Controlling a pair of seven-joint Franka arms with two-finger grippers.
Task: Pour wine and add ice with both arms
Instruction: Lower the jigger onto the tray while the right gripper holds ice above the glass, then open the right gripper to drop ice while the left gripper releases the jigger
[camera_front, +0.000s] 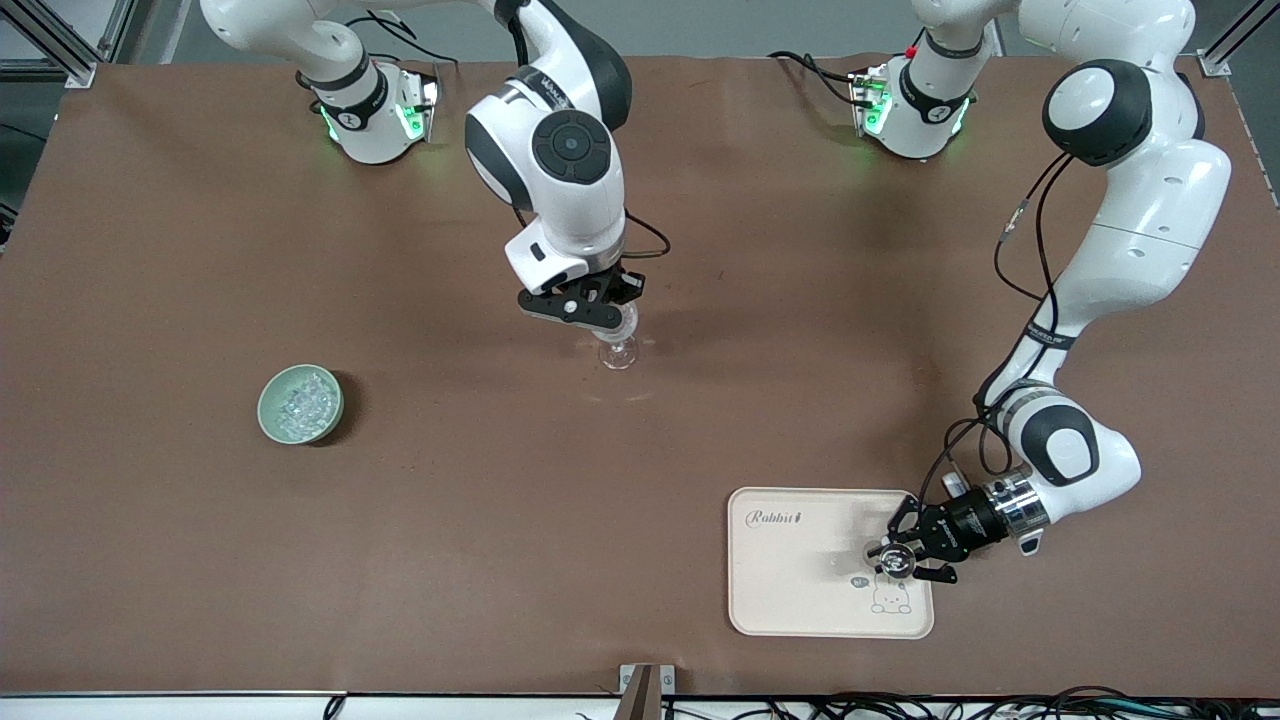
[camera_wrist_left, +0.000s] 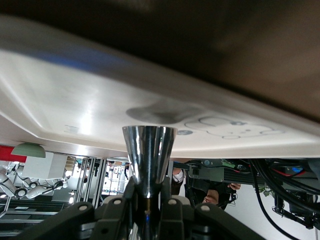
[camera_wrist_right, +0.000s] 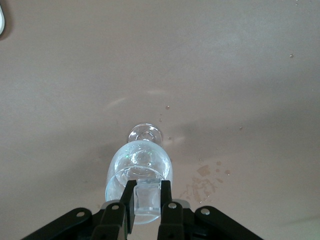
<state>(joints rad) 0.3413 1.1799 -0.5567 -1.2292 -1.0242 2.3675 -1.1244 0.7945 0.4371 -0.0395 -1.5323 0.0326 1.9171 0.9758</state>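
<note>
Right end effector (camera_wrist_right: 147, 200) pinches ice cube (camera_wrist_right: 147, 196) over stemmed glass (camera_wrist_right: 140, 172); left end effector (camera_wrist_left: 147, 192) clamps jigger (camera_wrist_left: 149, 157) over tray (camera_front: 790, 590).

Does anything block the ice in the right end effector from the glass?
Nothing visible: the right end effector holds the ice over the open glass. The left end effector grips the jigger over the tray.

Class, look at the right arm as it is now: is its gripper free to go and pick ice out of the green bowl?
Probably not yet. The right gripper is shut on an ice cube over the stemmed glass. The path to the green bowl looks open, but the fingers must release first.
</note>
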